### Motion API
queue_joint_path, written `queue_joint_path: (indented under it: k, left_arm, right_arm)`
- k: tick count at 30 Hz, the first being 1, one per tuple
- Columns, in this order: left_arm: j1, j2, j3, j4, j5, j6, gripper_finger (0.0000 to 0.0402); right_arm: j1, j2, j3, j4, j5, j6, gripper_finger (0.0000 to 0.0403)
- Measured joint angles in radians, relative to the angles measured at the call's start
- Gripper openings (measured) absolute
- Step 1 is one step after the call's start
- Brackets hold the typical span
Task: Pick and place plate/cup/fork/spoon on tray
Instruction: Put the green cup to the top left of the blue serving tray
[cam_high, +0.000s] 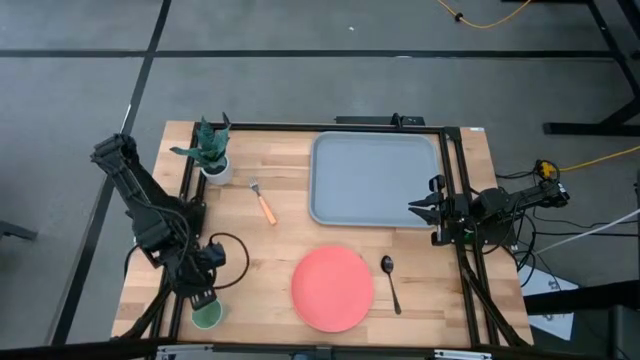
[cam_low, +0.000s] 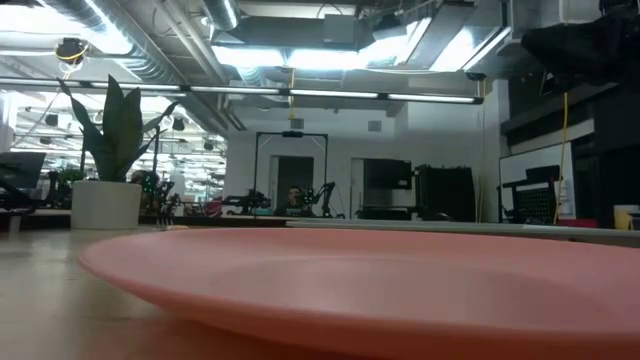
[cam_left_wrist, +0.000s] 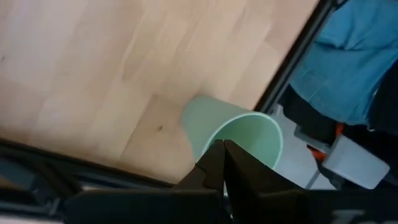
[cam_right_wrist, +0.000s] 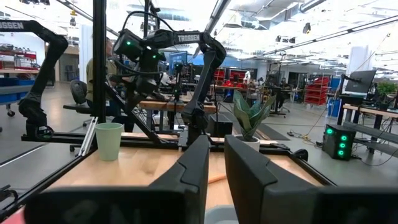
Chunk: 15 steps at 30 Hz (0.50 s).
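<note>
At the table's seven o'clock corner, the left gripper (cam_high: 203, 292) is hanging directly over the small light green round cup (cam_high: 207, 314), which is standing upright on the pale wooden butcher-block table (cam_high: 260, 250). From the left wrist camera the two dark fingers are lying pressed together just above the cup's rim, gripping nothing. So the cup step seems to be the one in hand, with the grasp not yet made: the fingers would need to spread, drop either side of the thin smooth wall, and close before any carry toward one o'clock.

That is where the big light grey-blue rectangular tray (cam_high: 372, 180) is lying, its rounded corners and raised rim enclosing a bare matte floor. Nothing of the task is sitting on it yet.

The large flat coral-pink round plate (cam_high: 333, 289) is resting at six o'clock, smooth and shallow. Just beside it toward five o'clock is the slim dark metal spoon (cam_high: 390, 281). The small fork with silver tines and orange handle (cam_high: 263, 203) is lying near eleven o'clock, close to a dark green plant figure in a white pot (cam_high: 211, 150).

The right gripper (cam_high: 428, 211) is waiting at three o'clock beside the tray's edge, fingers close but slightly apart, holding nothing.
</note>
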Motion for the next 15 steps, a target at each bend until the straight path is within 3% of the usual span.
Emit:
queue_joint_path:
  k: [6, 10, 15]
  left_arm:
    - [0.000, 0.000, 0.000, 0.021, 0.003, -0.010, 0.0000]
    - [-0.007, 0.011, 0.000, 0.045, -0.132, -0.048, 0.0000]
    - [-0.007, 0.029, 0.000, 0.048, -0.191, -0.005, 0.0020]
  right_arm:
    - [0.000, 0.000, 0.000, 0.000, 0.000, 0.001, 0.0057]
    - [0.000, 0.000, 0.000, 0.000, 0.000, 0.001, 0.0057]
    - [0.000, 0.000, 0.000, 0.000, 0.000, 0.001, 0.0057]
